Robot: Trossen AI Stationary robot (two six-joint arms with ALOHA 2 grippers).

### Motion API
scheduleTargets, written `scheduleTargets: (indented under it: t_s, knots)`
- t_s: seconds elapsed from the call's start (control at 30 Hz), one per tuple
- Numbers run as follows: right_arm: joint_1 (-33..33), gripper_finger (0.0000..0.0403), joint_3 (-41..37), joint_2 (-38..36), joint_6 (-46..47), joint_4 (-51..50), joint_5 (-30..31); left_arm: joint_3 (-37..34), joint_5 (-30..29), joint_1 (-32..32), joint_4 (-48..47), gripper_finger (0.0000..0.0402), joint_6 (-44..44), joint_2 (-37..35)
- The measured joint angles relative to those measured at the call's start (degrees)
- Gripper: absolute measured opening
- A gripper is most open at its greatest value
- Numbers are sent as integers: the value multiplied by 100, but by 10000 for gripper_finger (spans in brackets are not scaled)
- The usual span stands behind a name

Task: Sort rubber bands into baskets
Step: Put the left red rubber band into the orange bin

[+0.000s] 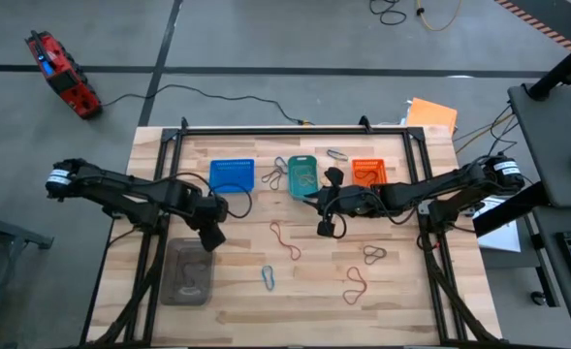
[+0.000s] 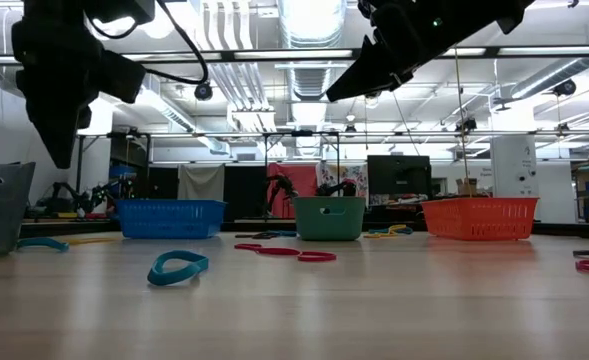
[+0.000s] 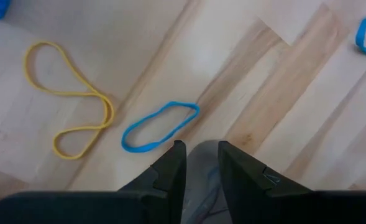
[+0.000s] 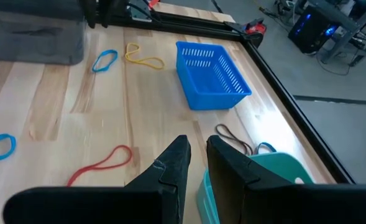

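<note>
Three baskets sit in a row near the table's far edge: blue basket (image 1: 232, 175), teal basket (image 1: 303, 174), orange basket (image 1: 367, 173). The left gripper (image 1: 210, 233) hangs above bare wood beside the grey container (image 1: 188, 271), fingers a narrow gap apart, holding nothing. The right gripper (image 1: 326, 227) hovers just in front of the teal basket, fingers likewise slightly parted and empty. Loose rubber bands lie scattered mid-table, a red band (image 1: 285, 239), a blue band (image 1: 269, 277), leaving open wood toward the near edge
</note>
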Motion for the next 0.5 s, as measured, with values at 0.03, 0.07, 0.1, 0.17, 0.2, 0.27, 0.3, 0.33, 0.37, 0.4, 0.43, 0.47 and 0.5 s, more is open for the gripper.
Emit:
scheduleTargets:
  t_s: [0.03, 0.07, 0.1, 0.17, 0.2, 0.27, 0.3, 0.33, 0.37, 0.4, 0.43, 0.47, 0.5]
  knots:
    - [-2, 52, -2, 0, 0, 2, 0, 0, -12, -1, -1, 77, 3, 0]
    - [-2, 52, 0, 0, 2, 4, 0, 0, -12, -1, 0, 77, 7, 0]
    - [-2, 52, -1, 0, 35, 2, 0, 0, -14, -1, 4, 77, 19, 0]
    - [-2, 52, -2, 0, 50, 2, 0, 0, -31, -5, 16, 77, 38, 2]
    - [-2, 52, -2, 0, 50, 2, 0, 0, -37, -6, 18, 77, 39, 2]
    - [-2, 52, -2, 0, 50, 3, 0, 0, -63, -5, 17, 77, 40, 2]
    - [0, 52, -2, 0, 48, 2, 0, 0, -71, -4, 17, 77, 41, 2]
    - [0, 52, -2, 0, 48, 2, 0, 0, -95, -4, 17, 77, 49, 2]
    - [-2, 52, -2, 0, 48, 2, 0, 0, -118, -4, 17, 77, 53, 2]
    - [-2, 52, -2, 0, 48, 2, 0, 0, -142, -4, 17, 77, 57, 2]
    - [-2, 52, -2, 0, 48, 2, 0, 0, -160, -4, 17, 77, 56, 2]
    - [-1, 52, -4, 0, 46, 2, 0, 0, -161, -4, 33, 77, -1, 2]
    - [-1, 52, -4, 0, 46, 2, 0, -3, -160, -4, 113, 77, -146, 2]
